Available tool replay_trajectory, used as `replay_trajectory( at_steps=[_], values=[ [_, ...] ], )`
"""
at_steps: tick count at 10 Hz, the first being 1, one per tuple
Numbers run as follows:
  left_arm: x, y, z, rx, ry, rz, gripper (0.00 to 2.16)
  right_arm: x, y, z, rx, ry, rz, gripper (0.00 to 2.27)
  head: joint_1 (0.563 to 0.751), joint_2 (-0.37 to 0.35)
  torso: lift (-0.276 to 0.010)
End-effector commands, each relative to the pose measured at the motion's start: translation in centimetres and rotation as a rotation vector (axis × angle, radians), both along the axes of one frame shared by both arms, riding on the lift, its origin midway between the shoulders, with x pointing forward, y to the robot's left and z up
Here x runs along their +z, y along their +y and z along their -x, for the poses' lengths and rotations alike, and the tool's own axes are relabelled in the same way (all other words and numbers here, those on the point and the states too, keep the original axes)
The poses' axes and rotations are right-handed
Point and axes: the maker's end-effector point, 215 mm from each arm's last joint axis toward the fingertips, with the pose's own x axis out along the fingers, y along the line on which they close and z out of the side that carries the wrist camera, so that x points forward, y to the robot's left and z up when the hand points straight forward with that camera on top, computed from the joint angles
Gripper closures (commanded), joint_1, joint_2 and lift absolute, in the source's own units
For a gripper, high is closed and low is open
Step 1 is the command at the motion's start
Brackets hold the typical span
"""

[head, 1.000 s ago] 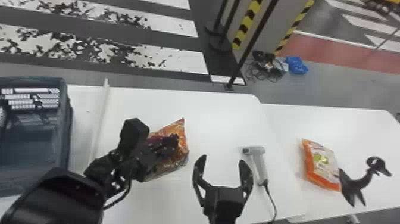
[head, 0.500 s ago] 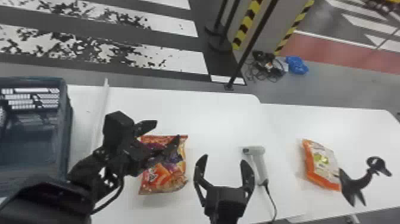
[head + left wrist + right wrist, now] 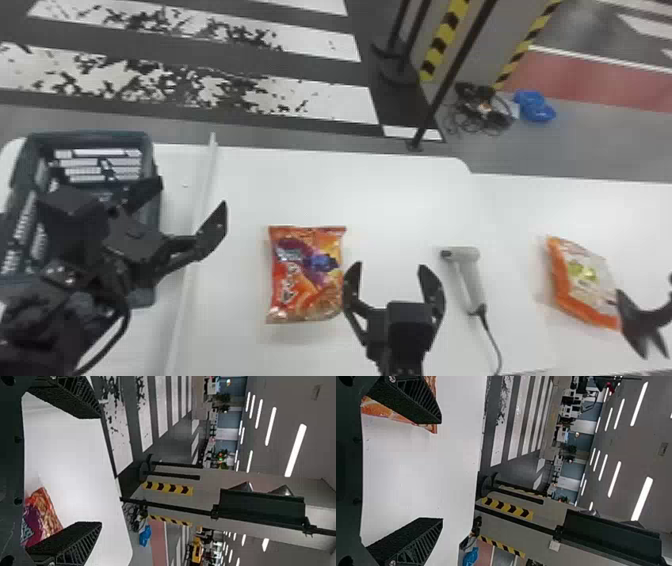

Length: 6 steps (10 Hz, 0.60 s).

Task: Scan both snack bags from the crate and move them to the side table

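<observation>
The near snack bag (image 3: 306, 275) lies flat on the white table (image 3: 280, 190), its printed face up, with crimped seals at its twelve and six o'clock ends, taking twelve as the far side of the head view. It should be light, soft and puffy, its shiny film a little slippery and its snacks easy to crush. I would take it across the middle, from nine and three o'clock, with only enough squeeze to dent the film; a seal would spare the snacks but could let the bag swing. If the barcode is underneath, it will need turning over for the scan.

Just beside it, at three o'clock, is the right pincer (image 3: 391, 266), its fingers wide apart with nothing between them. Whether one touches the bag's edge I cannot tell. Past that, also at three, lies the corded scanner (image 3: 470, 280).

At ten o'clock from the bag, the left pincer (image 3: 192, 192) is over the crate (image 3: 90, 137) side, fingers spread and empty. A pale strip (image 3: 192, 225) runs between crate and bag.

Farthest out, at three, the other snack bag (image 3: 582, 285) rests on the side table (image 3: 615, 210), next to a black object (image 3: 645, 320); that one looks delivered.
</observation>
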Motion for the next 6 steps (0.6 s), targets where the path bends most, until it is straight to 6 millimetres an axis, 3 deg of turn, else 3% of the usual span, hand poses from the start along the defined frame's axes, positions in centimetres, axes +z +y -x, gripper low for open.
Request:
replay_trajectory(
  at_steps=[1, 3, 6],
  values=[
    [2.1, 4.1, 0.6, 0.06, -0.089, -0.02, 0.05, 0.1, 0.5, -0.7, 0.029, 0.022, -0.014, 0.05, 0.695, -0.172, -0.029],
    [3.7, 8.4, 2.2, 0.148, -0.188, -0.041, 0.05, -1.3, 1.2, -1.6, 0.093, 0.096, -0.051, 0.05, 0.695, -0.093, -0.029],
    [4.0, 11.7, 4.6, 0.227, -0.241, -0.04, 0.05, -4.9, 1.7, -1.0, 0.166, 0.322, -0.184, 0.05, 0.695, -0.002, -0.029]
  ],
)
